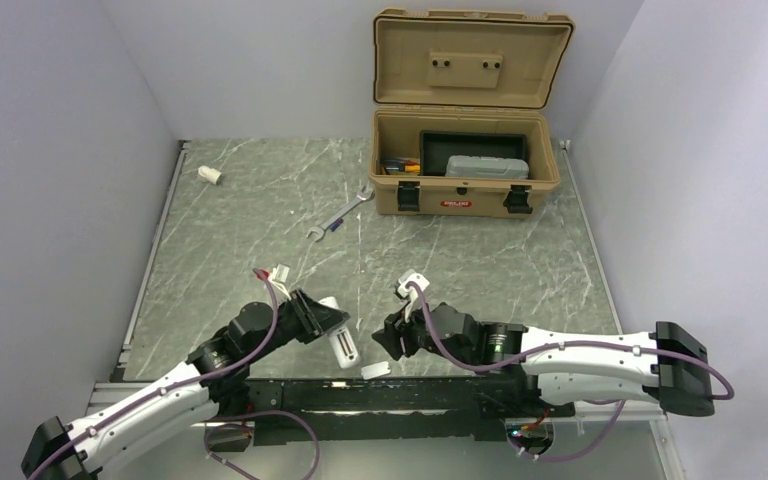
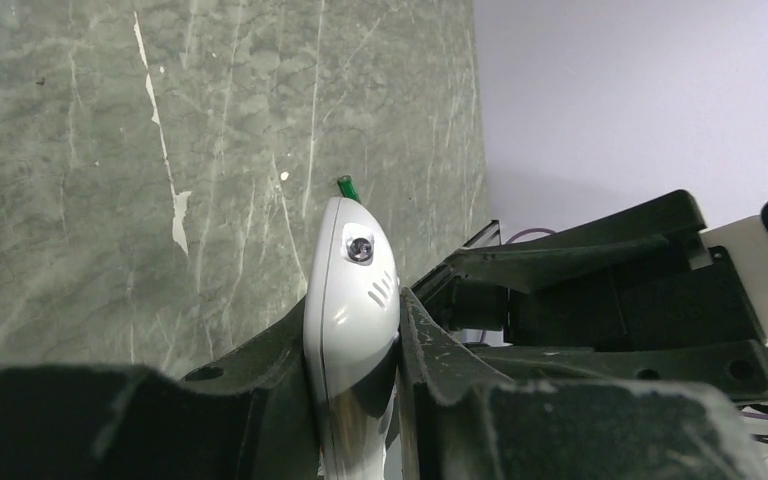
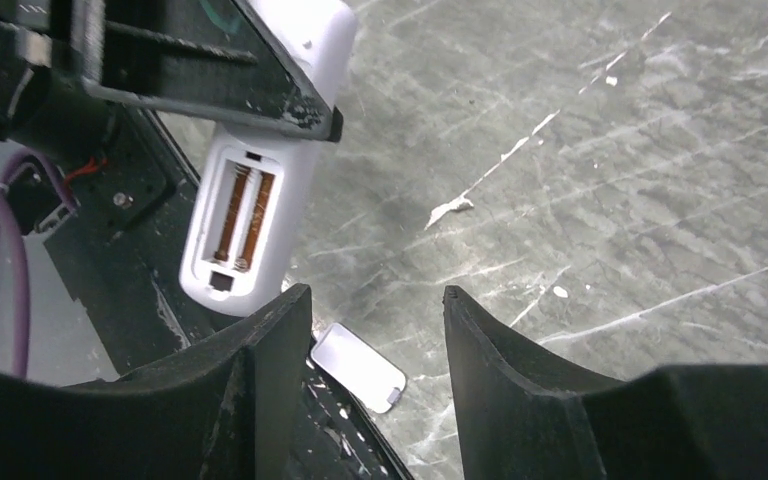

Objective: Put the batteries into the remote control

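Note:
My left gripper (image 1: 322, 318) is shut on the remote control (image 1: 343, 345), a slim white handset held near the table's front edge. In the left wrist view the fingers clamp its white shell (image 2: 352, 300). A small green tip (image 2: 346, 187) shows just past its far end; the rest of that thing is hidden. In the right wrist view the remote (image 3: 290, 180) has its open battery compartment (image 3: 243, 212) facing the camera, with two brownish strips in the slots. My right gripper (image 1: 390, 340) is open and empty, just right of the remote. No whole battery shows.
The loose white battery cover (image 3: 358, 367) lies on the table below my right gripper (image 3: 375, 300), also seen in the top view (image 1: 375, 369). A silver wrench (image 1: 340, 215), a stubby white cylinder (image 1: 209, 175) and an open tan toolbox (image 1: 465, 190) sit farther back.

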Controlling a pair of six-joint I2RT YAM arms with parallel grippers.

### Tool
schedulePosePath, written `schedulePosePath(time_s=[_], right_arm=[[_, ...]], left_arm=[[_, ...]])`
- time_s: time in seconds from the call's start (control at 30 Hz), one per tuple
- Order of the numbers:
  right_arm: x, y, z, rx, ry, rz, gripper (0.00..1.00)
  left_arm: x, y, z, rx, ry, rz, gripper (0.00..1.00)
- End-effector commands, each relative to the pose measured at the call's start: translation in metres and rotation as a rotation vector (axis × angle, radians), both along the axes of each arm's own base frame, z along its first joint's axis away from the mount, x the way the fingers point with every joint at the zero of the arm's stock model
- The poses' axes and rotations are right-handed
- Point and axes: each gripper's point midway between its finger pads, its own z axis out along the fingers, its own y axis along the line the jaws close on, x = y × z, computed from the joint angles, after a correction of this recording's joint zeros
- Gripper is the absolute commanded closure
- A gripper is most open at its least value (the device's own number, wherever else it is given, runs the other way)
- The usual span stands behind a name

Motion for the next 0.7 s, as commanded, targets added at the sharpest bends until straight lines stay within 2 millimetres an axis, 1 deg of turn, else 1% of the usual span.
schedulePosePath(time_s=[0.0,0.1,0.23,0.33,0.43,0.5,0.6,0.67], right_arm=[[0.003,0.012,0.011,0.031,-0.010,-0.001,0.46],[-0.004,0.015,0.005,-0.001,-0.030,0.068,0.45],[-0.024,0.016,-0.021,-0.131,-0.066,0.262,0.44],[-0.033,0.015,-0.039,-0.232,-0.092,0.370,0.43],[-0.038,0.017,-0.041,-0.271,-0.149,0.461,0.43],[-0.041,0.015,-0.043,-0.306,-0.185,0.520,0.45],[-0.052,0.013,-0.046,-0.324,-0.219,0.623,0.48],[-0.059,0.011,-0.048,-0.328,-0.231,0.684,0.49]], left_arm=[[0.004,-0.001,0.023,-0.002,-0.043,0.005,1.00],[0.003,0.000,0.023,-0.007,-0.041,0.008,1.00],[0.003,0.002,0.021,-0.006,-0.034,0.016,1.00],[0.003,0.003,0.024,-0.002,-0.040,0.015,1.00],[0.001,0.005,0.021,0.016,-0.028,0.014,1.00],[0.000,0.005,0.021,0.013,-0.029,0.013,1.00],[-0.001,0.007,0.020,0.014,-0.026,0.014,1.00],[0.004,0.010,0.019,0.021,-0.029,0.046,1.00]])
